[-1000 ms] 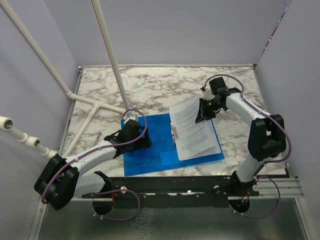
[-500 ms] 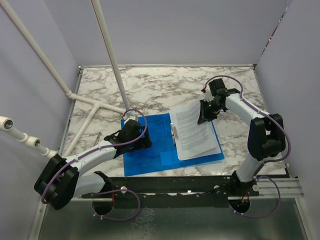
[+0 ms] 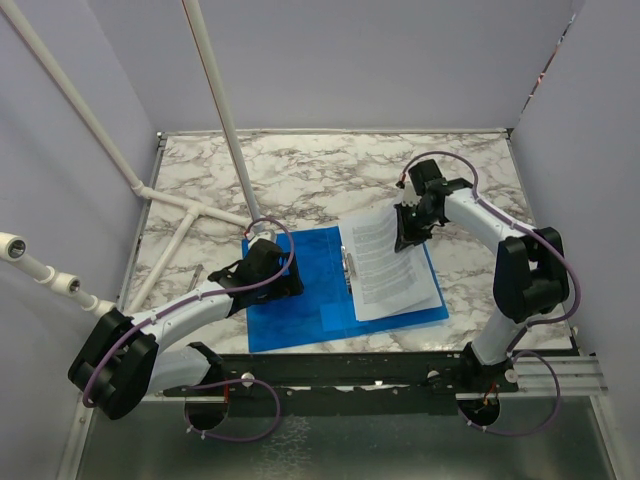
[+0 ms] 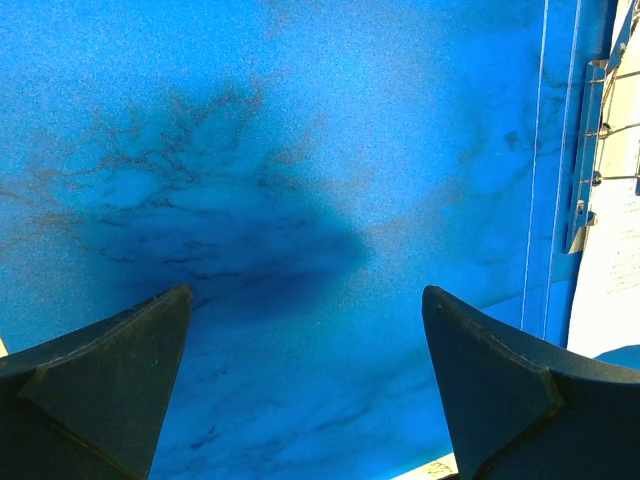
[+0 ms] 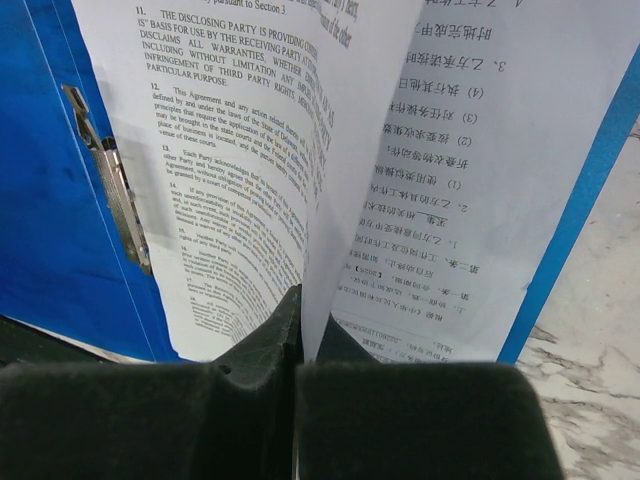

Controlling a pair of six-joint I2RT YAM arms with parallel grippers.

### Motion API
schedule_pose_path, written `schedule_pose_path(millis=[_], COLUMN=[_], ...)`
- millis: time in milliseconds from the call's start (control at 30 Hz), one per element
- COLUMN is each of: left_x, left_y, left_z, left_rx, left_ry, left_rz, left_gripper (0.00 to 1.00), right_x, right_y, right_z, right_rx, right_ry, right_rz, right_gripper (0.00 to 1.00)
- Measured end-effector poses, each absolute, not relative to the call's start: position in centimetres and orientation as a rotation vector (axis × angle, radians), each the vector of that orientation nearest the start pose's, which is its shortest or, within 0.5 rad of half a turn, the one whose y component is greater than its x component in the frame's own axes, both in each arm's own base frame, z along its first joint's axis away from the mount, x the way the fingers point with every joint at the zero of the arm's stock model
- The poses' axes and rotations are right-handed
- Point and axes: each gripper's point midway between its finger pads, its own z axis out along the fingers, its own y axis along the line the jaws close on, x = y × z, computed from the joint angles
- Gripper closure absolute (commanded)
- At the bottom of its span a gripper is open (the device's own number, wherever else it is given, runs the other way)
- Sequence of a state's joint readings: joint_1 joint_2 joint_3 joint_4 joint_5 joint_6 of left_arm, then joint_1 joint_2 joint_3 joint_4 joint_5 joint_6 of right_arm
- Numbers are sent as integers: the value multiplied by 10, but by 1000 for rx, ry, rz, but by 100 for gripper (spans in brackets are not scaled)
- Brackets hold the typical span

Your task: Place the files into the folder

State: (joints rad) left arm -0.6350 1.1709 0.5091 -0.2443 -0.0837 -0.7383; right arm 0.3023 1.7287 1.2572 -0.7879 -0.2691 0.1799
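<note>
Over the last second the right gripper (image 3: 406, 228) has sunk slightly, jaws clenched on the far edge of the top sheet of the files (image 3: 392, 272). These lie on the right half of the open folder (image 3: 300, 322), beside its clip (image 5: 108, 190). 1 sheet is lifted, another lies flat. The left gripper (image 4: 305, 310) is unmoved, spread wide low over the left cover. Judgement: sheets being squared up, cover not yet closed

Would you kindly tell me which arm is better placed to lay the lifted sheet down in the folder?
The right. The right pincer is shut on the lifted sheet, over the right half of the folder. The left pincer stands open over its left half, away from the sheet.
</note>
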Motion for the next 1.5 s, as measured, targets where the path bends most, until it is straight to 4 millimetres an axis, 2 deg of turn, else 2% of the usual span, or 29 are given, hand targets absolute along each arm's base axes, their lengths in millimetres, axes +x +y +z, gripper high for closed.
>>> schedule_pose_path(millis=[300,667,800,967,1100,1500], left_x=[216,216,216,216,216,216], left_y=[-176,-176,-176,-176,-176,-176], left_z=[37,37,37,37,37,37], left_rx=[-167,-167,-167,-167,-167,-165], left_ry=[2531,2531,2531,2531,2531,2530], left_rz=[-473,-473,-473,-473,-473,-473], left_gripper=[1,1,1,1,1,1], right_x=[306,306,306,308,310,315], right_y=[158,174,177,172,167,152], right_z=[74,81,82,81,80,80], right_rx=[-282,-356,-363,-341,-322,-267], right_ry=[2858,2830,2824,2827,2829,2824], right_rz=[465,468,459,409,368,241], right_gripper=[99,81,71,57,51,41])
